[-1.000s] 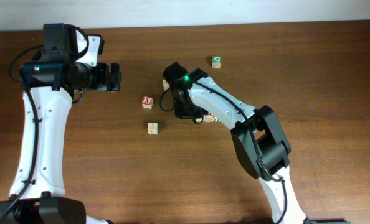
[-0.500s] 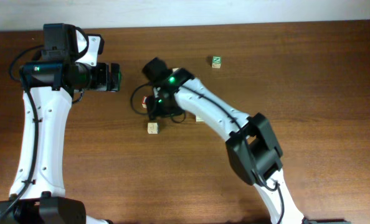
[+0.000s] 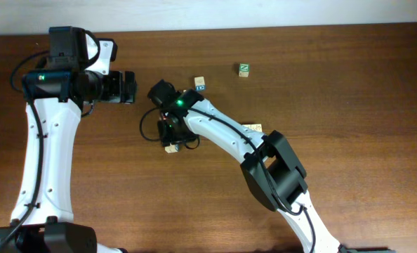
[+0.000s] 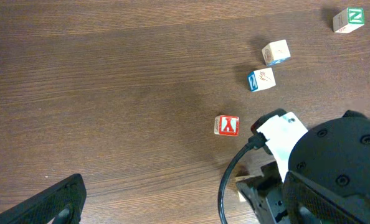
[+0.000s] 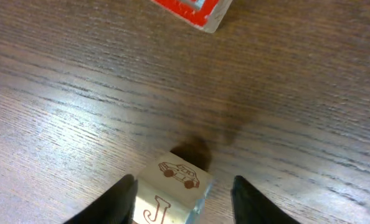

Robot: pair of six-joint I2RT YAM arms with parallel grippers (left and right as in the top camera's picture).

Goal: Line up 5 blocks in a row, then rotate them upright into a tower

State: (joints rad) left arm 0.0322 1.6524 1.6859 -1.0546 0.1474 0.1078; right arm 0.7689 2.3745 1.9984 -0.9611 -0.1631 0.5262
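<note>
The Y block (image 4: 227, 126) is showing a red Y. The J block (image 5: 172, 196) is showing an outlined J. The green-framed cube (image 3: 244, 69) is displaying a green N. The blue-lettered cube's (image 4: 260, 79) letter is staying unreadable.

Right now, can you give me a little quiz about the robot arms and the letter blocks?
1. True or false: the jaws of the left arm hold nothing.
2. Pick one: the J cube sits between the open jaws of the right arm. What picture is on its top face? A) a car B) a dog C) a tree
3. Fill in: the letter on the Y cube is printed in ____.

Key: 1 true; 2 A; 3 red.
</note>
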